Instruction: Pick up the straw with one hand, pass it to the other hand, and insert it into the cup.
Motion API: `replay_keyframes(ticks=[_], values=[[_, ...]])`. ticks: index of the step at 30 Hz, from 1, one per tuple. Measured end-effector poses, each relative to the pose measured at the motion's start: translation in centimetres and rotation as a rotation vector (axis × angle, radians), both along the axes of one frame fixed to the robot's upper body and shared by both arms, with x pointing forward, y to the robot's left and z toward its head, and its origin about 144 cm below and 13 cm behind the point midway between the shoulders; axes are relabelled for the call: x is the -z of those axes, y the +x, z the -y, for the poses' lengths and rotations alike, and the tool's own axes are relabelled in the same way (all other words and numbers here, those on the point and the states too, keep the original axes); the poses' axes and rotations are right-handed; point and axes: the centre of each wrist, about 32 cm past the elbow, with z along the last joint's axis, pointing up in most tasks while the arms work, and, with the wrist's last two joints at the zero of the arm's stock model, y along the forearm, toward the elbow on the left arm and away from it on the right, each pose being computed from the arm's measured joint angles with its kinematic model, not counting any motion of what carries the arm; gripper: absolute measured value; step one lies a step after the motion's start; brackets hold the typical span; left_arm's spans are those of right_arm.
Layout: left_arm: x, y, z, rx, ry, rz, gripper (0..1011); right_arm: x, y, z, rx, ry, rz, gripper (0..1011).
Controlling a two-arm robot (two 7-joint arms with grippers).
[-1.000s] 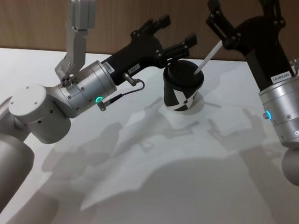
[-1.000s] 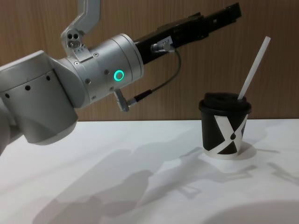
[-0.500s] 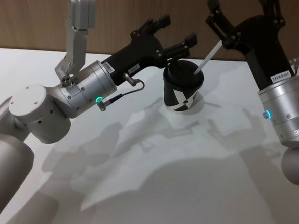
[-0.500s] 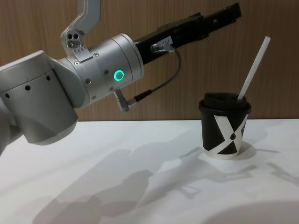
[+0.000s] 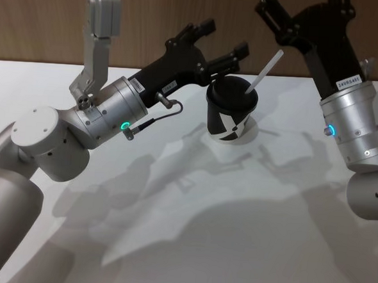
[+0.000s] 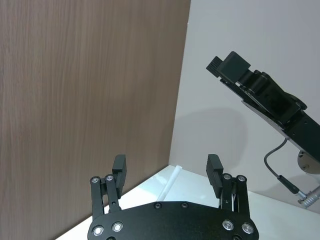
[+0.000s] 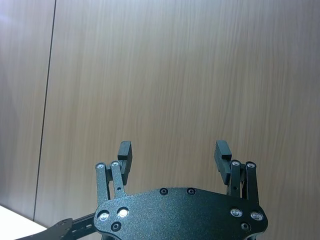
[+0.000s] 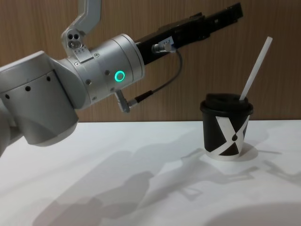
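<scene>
Small black paper cup (image 5: 230, 113) with white X pattern stood upright on white worktop (image 5: 191, 218). Long thin white straw (image 5: 264, 72) leaned through its domed lid, evidently inserted and released. Right gripper (image 5: 298, 12) hung above straw's top, spread, holding nothing. Left gripper (image 5: 222, 42) hovered beside cup, likewise spread and empty, apparently clear of the work.

White straw (image 8: 255, 68) — black cup (image 8: 225, 127) with a bold white X pattern, on a white table (image 5: 236, 215)
</scene>
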Motion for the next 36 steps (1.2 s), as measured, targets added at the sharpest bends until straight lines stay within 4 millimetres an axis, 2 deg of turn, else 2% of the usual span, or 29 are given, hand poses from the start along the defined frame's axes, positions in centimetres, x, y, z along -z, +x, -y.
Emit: replay_keyframes(ticks=[36], values=[[0.0,0.0,0.0,0.0,0.0,0.0,1003,-0.04,0.16,-0.27,-0.008,0.003,-0.007,1001]])
